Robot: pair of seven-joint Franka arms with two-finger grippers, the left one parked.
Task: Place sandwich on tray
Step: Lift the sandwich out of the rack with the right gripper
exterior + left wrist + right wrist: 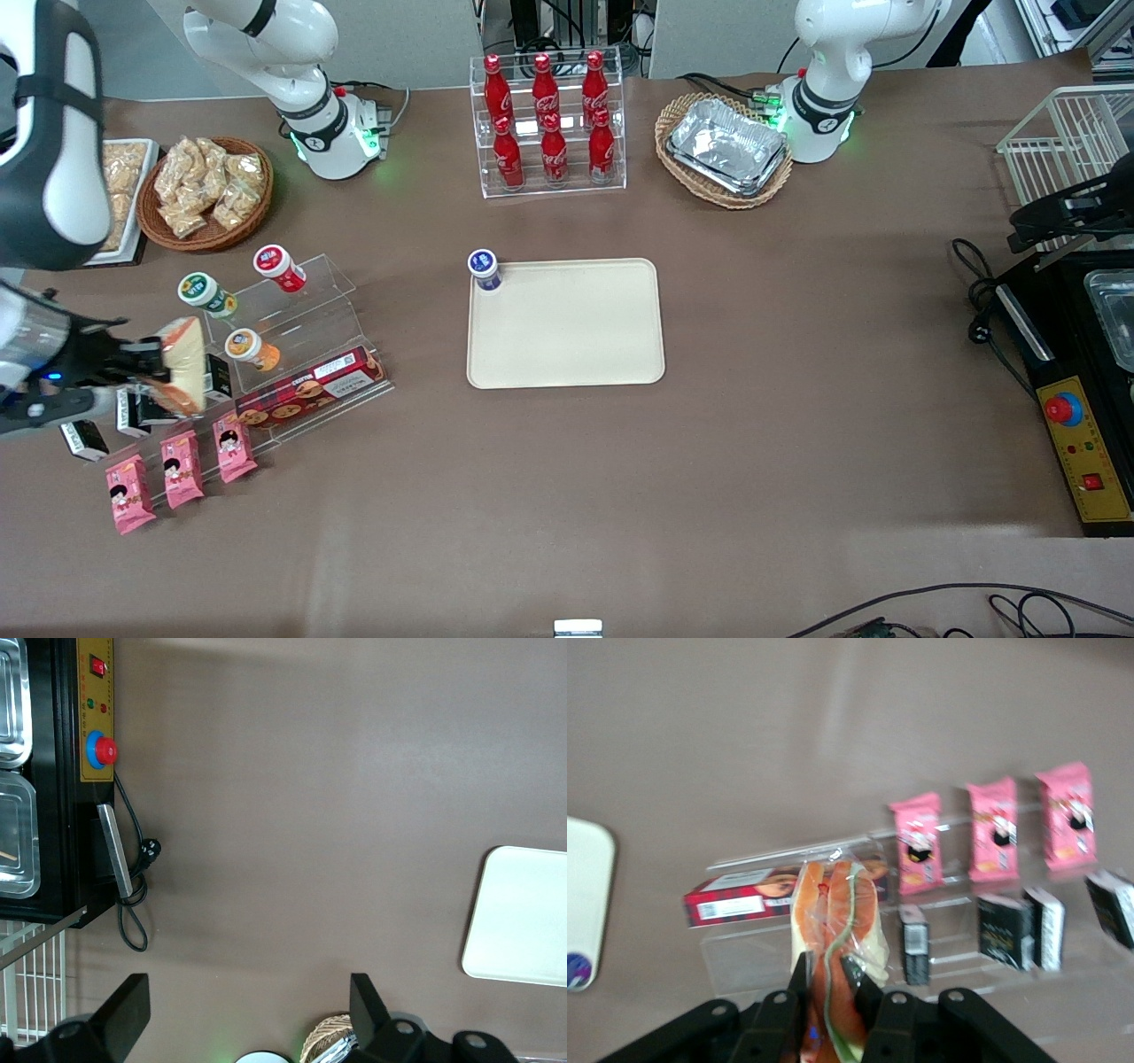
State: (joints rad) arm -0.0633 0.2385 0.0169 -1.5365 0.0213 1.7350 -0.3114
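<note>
front view: gripper [164,365] clamping the sandwich [183,361], hanging above the acrylic rack [292,354] at the working arm's end of the table, wrist reaching in from nine o'clock and pointing straight down. carrying toward three o'clock, staying high over the cups, aiming for bare tray [576,337], avoiding the blue-lidded cup [485,268] at its eleven o'clock corner.

right wrist view: fingers [852,979] pinching the sandwich [837,943] wrap by its edge, pink packets [994,828] and biscuit box [744,895] below; keeping squeeze gentle.

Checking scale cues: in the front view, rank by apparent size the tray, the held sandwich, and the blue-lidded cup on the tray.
1. tray
2. sandwich, held in the gripper above the snack rack, so it looks somewhat enlarged
3. blue-lidded cup
</note>
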